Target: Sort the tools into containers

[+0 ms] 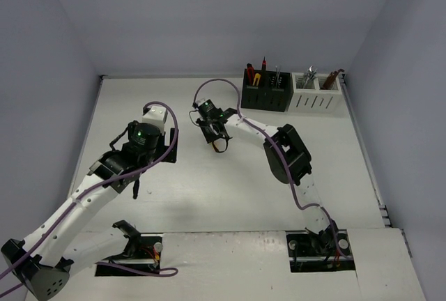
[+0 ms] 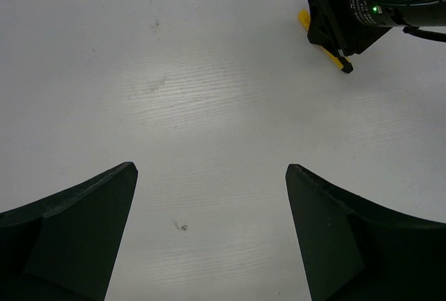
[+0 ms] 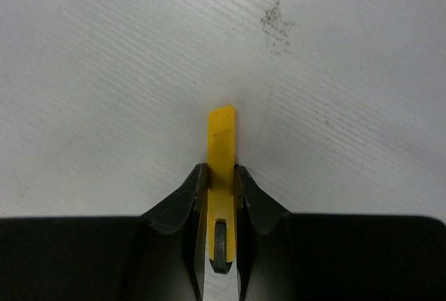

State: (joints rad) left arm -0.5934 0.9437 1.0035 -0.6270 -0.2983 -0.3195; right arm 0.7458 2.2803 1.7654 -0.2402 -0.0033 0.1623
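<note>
A yellow utility knife (image 3: 222,148) lies flat on the white table, and my right gripper (image 3: 221,170) is shut on it with a finger on each side. From the top view this right gripper (image 1: 212,136) is at mid-table, left of the containers. The left wrist view shows the knife (image 2: 304,19) poking out from under it. My left gripper (image 2: 211,168) hangs open over bare table, holding nothing, to the left of the right gripper. The black container (image 1: 266,95) holds red and yellow-handled tools. The white container (image 1: 316,97) holds silver wrenches.
Both containers stand side by side at the table's (image 1: 209,196) back right, near the rear wall. A purple cable (image 1: 217,86) loops above the right wrist. Grey walls close the table on three sides.
</note>
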